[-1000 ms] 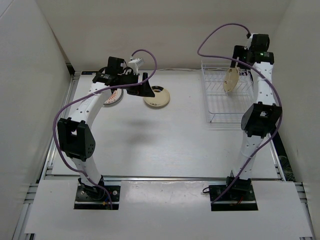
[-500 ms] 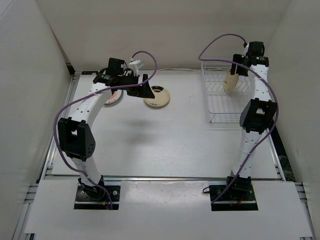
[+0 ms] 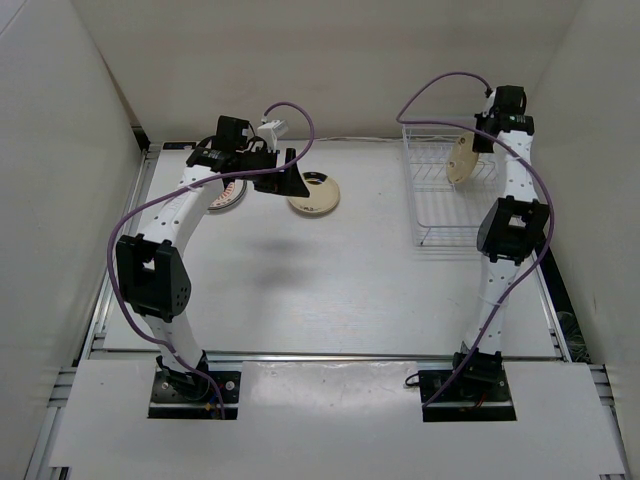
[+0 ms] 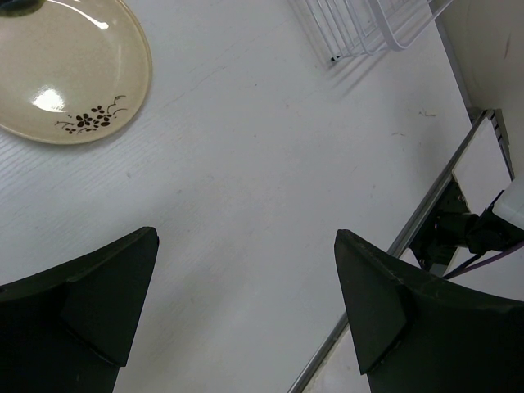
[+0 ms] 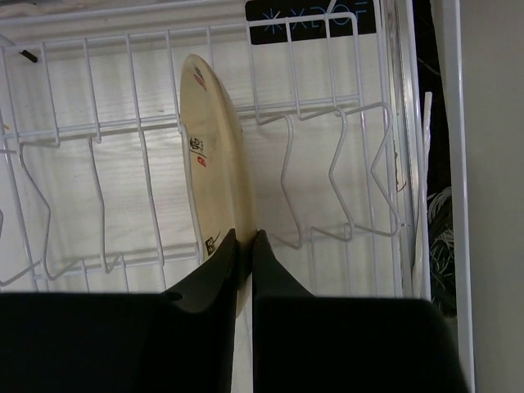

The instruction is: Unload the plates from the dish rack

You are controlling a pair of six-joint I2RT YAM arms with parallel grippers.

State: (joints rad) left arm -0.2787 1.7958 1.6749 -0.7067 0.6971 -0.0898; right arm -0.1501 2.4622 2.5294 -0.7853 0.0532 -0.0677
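Observation:
The white wire dish rack [image 3: 440, 215] stands at the back right. One cream-yellow plate [image 3: 462, 160] stands on edge in its slots. My right gripper [image 3: 480, 140] reaches into the rack from above. In the right wrist view its jaws [image 5: 246, 237] are shut on the near rim of that plate [image 5: 214, 164], one finger on each face, inside the rack [image 5: 327, 123]. My left gripper [image 3: 290, 180] hangs open over the back left of the table, with nothing between its fingers [image 4: 98, 303]. A cream plate [image 3: 315, 195] with a small dark flower print [image 4: 65, 74] lies flat just beyond it.
An orange-red patterned plate [image 3: 228, 195] lies flat at the back left, partly under the left arm. The rack's near corner [image 4: 368, 29] shows in the left wrist view. White walls close in the table on three sides; a metal rail [image 3: 330, 355] runs along the near edge.
My right gripper has moved down and gone from open to shut on the plate's rim. The left arm has not moved.

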